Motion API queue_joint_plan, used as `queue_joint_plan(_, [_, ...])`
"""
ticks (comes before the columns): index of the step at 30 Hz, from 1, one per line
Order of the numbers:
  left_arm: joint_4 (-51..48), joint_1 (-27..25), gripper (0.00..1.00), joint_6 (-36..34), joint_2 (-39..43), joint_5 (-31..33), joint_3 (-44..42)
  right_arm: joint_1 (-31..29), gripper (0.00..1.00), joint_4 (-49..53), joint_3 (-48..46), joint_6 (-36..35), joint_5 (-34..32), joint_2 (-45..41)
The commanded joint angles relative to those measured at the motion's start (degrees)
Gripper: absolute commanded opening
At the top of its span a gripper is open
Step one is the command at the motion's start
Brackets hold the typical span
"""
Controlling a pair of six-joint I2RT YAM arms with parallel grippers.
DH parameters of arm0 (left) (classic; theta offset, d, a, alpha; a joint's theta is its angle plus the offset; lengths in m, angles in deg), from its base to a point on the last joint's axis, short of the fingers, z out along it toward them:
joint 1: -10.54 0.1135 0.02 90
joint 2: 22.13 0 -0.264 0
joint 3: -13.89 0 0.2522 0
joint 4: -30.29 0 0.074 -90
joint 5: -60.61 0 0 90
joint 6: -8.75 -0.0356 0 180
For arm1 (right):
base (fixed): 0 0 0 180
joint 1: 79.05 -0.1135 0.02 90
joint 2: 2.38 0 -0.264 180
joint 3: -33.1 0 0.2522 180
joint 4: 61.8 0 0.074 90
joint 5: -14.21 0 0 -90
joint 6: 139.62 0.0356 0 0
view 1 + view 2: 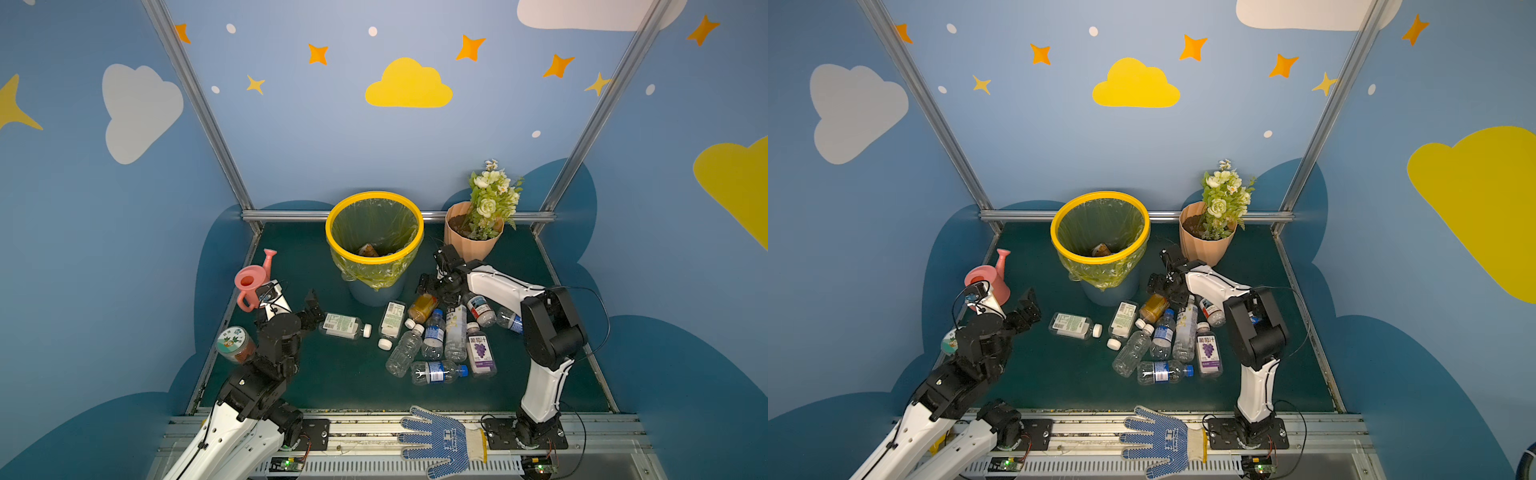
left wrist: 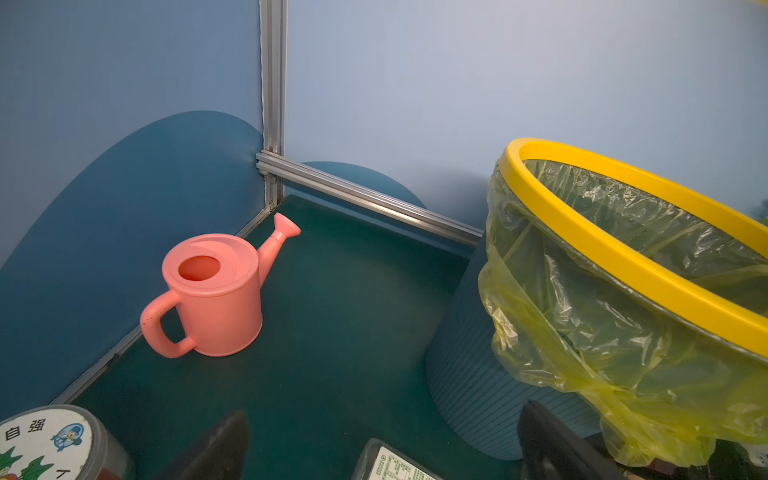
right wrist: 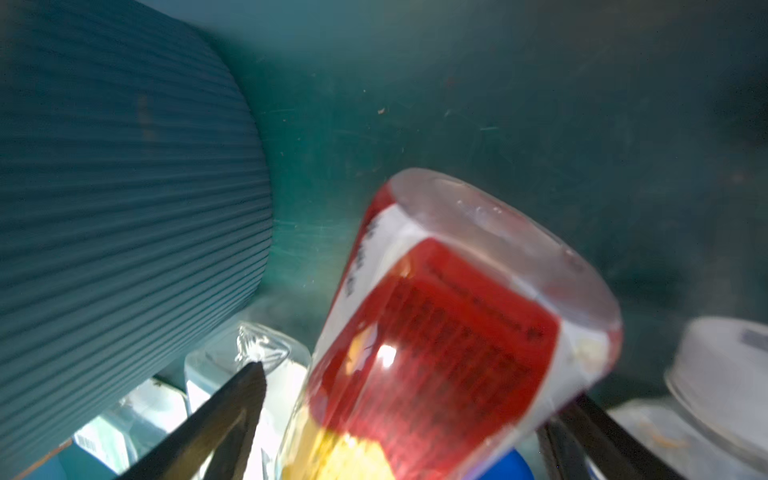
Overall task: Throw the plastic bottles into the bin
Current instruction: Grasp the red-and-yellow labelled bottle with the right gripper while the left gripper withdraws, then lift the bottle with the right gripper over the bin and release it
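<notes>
The bottles lie heaped on the table just in front of the bin. The right pincer is spread wide astride a red-labelled bottle at the heap's far edge, beside the bin's ribbed wall. The left pincer, fingers apart and empty, hangs near a lone white-labelled bottle.

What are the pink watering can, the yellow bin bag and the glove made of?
Pink watering can: smooth matte plastic, probably; one even colour, rounded moulded edges. Yellow bin bag: thin shiny plastic film; see-through and crinkled. Glove: knitted fabric, maybe cotton, with blue rubbery-looking dots.
</notes>
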Motion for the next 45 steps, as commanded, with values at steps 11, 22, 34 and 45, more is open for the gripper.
queue_joint_plan(11, [-1.68, 0.52, 1.0, 0.87, 2.9, 0.48, -0.71, -0.02, 0.85, 0.9, 4.46, 0.71, 1.13, 5.96])
queue_joint_plan(22, [-2.33, 0.6, 1.0, 1.95, 4.05, 1.25, -1.54, 1.6, 0.68, -3.8, 3.16, 2.39, 1.25, 4.07])
queue_joint_plan(34, [-2.59, 0.76, 1.0, 3.99, 4.06, 2.71, -3.2, 4.61, 0.63, -14.16, 0.12, 3.03, 4.27, -3.27])
queue_joint_plan(45, [-7.8, 1.08, 1.0, 15.34, 3.21, 6.72, -7.39, 10.63, 0.59, -22.52, -6.27, -3.56, 3.81, -26.4])
